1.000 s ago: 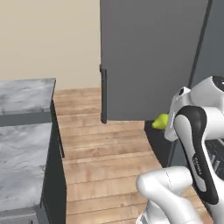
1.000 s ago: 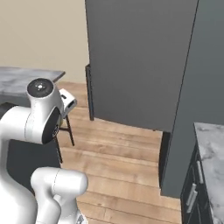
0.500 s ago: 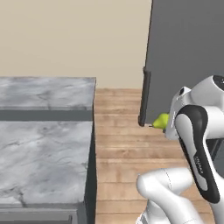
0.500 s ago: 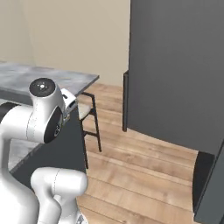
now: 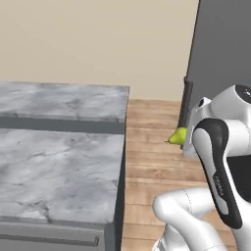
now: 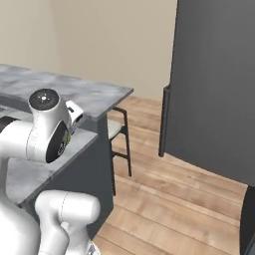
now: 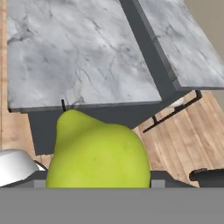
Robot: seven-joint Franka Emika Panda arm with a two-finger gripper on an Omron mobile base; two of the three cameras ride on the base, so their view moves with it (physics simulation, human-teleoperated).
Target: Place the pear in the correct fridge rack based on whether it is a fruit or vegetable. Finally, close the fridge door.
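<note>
A yellow-green pear [image 7: 98, 153] with a short dark stem is large in the lower middle of the hand view, and my gripper [image 7: 99, 177] is shut on it. In the left base view the pear [image 5: 178, 136] pokes out to the left of my white hand, well above the wooden floor. The dark-grey fridge door [image 5: 220, 54] with its vertical bar handle [image 5: 186, 100] stands at the upper right, behind the arm. From the right base the fridge door [image 6: 214, 84] takes up the right side, closed face toward me. The fridge rack is out of view.
Two grey marble counters [image 5: 59, 166] [image 5: 63, 100] stand to the left on dark cabinets, and the counter [image 6: 74, 92] also shows behind my arm. A dark-legged stool [image 6: 118, 132] sits beside it. Wooden floor [image 5: 152, 147] runs between counters and fridge.
Both base views have swung: the fridge door has slid to the right of the pictures and the counters have come in from the left. The pear stays held in the gripper.
</note>
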